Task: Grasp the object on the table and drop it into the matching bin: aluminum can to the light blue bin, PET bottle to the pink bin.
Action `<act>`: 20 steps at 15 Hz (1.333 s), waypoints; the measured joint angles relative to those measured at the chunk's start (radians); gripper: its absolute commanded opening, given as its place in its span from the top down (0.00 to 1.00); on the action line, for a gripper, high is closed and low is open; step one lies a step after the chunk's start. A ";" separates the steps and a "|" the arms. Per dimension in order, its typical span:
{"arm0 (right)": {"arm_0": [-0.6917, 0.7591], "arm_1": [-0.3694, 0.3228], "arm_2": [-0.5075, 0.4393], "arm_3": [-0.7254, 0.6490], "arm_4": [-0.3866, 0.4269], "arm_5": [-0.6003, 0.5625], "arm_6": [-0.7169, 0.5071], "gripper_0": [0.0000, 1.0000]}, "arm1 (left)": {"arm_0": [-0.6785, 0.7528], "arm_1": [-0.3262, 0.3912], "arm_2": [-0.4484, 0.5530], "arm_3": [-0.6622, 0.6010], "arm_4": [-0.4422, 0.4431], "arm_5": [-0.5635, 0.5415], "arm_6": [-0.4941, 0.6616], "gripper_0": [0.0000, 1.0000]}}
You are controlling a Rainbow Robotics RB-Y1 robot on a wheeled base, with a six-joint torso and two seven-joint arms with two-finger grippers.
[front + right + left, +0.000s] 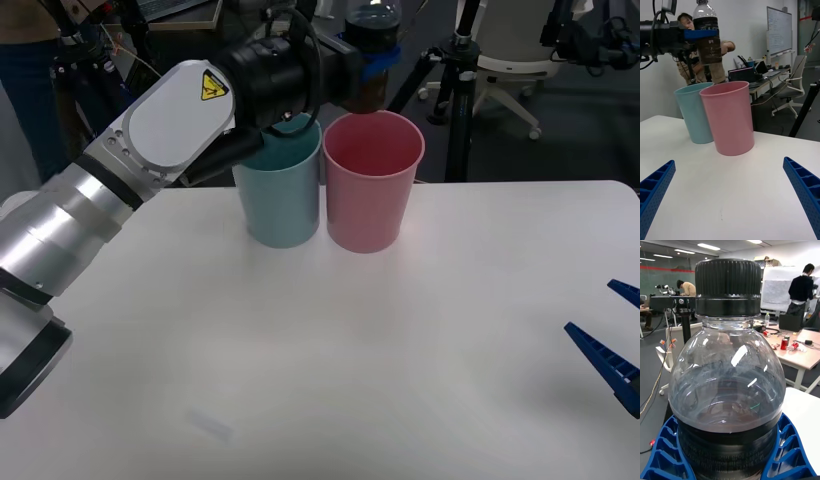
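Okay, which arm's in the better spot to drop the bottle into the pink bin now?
Left. Its pincer already grips the PET bottle upright, above the pink bin beside the light blue bin. The right pincer sits open and low over the table, nearer the robot.

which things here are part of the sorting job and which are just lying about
Job: PET bottle held upright in the left gripper above the pink bin; light blue bin; table.
Lying about: tripod, office chair. Right gripper waits open over the table.
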 measured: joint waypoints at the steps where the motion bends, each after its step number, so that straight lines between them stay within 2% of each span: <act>1: 0.000 0.000 0.000 0.000 0.000 0.000 0.000 0.00 | 0.000 -0.006 0.000 0.007 -0.008 0.000 0.001 0.92; 5: 0.000 0.000 0.000 0.000 0.000 0.000 0.000 0.00 | -0.002 -0.048 0.000 0.052 -0.029 0.019 0.000 0.92; 10: 0.000 0.000 0.000 0.000 0.000 0.000 0.000 0.00 | -0.001 -0.092 0.000 0.094 -0.065 0.036 0.000 0.98; 16: 0.000 0.000 0.000 0.000 0.000 0.000 0.000 0.00 | 0.000 -0.114 0.000 0.104 -0.076 0.044 0.011 1.00; 17: 0.000 0.000 0.000 0.000 0.000 0.000 0.000 0.00 | -0.001 -0.115 0.000 0.104 -0.072 0.047 0.013 0.89; 18: 0.000 0.000 0.000 0.000 0.000 0.000 0.000 0.00 | -0.001 -0.115 0.000 0.104 -0.066 0.055 0.018 0.62; 19: 0.000 0.000 0.000 0.000 0.000 0.000 0.000 0.00 | -0.001 -0.116 0.000 0.104 -0.059 0.065 0.021 0.55; 20: 0.000 0.000 0.000 0.000 0.000 0.000 0.000 0.00 | -0.001 -0.117 0.000 0.103 -0.056 0.074 0.022 0.06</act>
